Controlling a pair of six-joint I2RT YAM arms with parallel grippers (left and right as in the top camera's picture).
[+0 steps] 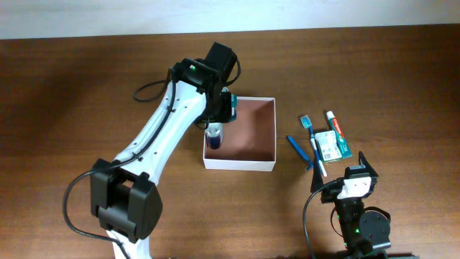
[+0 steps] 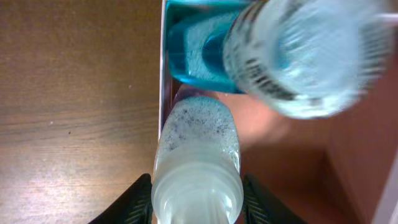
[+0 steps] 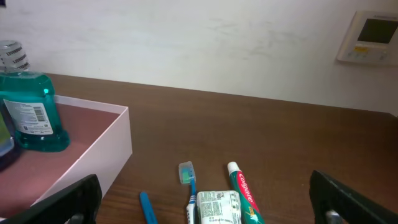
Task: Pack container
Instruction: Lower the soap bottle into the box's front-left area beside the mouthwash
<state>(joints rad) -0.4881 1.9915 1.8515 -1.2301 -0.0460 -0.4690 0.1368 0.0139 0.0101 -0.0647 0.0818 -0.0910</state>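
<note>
Container (image 1: 248,164), centre table: right wrist view reveals teal mouthwash bottle (image 3: 31,106) upright in its far-left corner; left gripper (image 2: 198,199), reaching over left wall, clamps clear bottle (image 2: 198,155); right gripper (image 1: 340,173) near-right, jaws wide, empty.

In the container (image 1: 251,133), a mouthwash bottle (image 1: 228,107) stands in the far left corner, a smaller bottle (image 1: 214,137) just in front of it by the left wall. To the container's right, toothbrush (image 1: 315,147), packet (image 1: 331,146) and toothpaste (image 1: 336,128) lie on the table (image 1: 86,86).
</note>
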